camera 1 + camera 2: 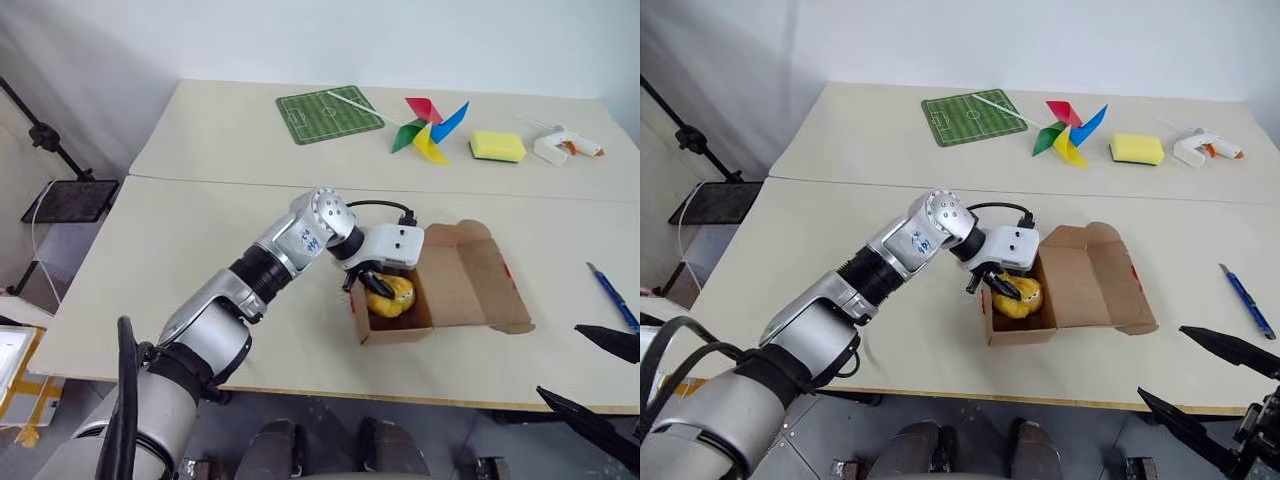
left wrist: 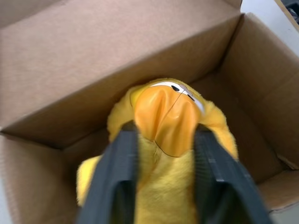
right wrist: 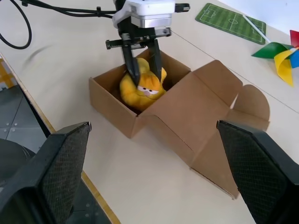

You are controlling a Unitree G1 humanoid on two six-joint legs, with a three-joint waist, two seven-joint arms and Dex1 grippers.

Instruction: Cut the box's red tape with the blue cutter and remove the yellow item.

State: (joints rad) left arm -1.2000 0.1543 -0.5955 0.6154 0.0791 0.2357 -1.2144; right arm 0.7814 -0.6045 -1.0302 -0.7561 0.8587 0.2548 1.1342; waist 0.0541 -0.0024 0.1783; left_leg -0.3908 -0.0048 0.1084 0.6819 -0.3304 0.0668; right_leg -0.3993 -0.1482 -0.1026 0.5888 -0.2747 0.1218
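Note:
The brown box (image 1: 470, 285) lies open near the table's front, its lid flap folded back to the right. A sliver of red tape (image 1: 508, 270) shows at the lid's far edge. Inside sits the yellow item (image 1: 392, 298), a plush toy with an orange face (image 2: 168, 121). My left gripper (image 1: 378, 288) reaches down into the box, and its two black fingers (image 2: 119, 172) press against both sides of the toy's head. The blue cutter (image 1: 612, 297) rests on the table right of the box. My right gripper (image 1: 558, 360) hovers open at the front right, with nothing between its fingers.
On the far table lie a green football-field mat (image 1: 329, 113), a multicoloured pinwheel (image 1: 430, 127), a yellow sponge (image 1: 497, 146) and a white and orange glue gun (image 1: 562, 145). A seam (image 1: 250, 185) runs between the two tables. A black stand (image 1: 70, 195) is at the left.

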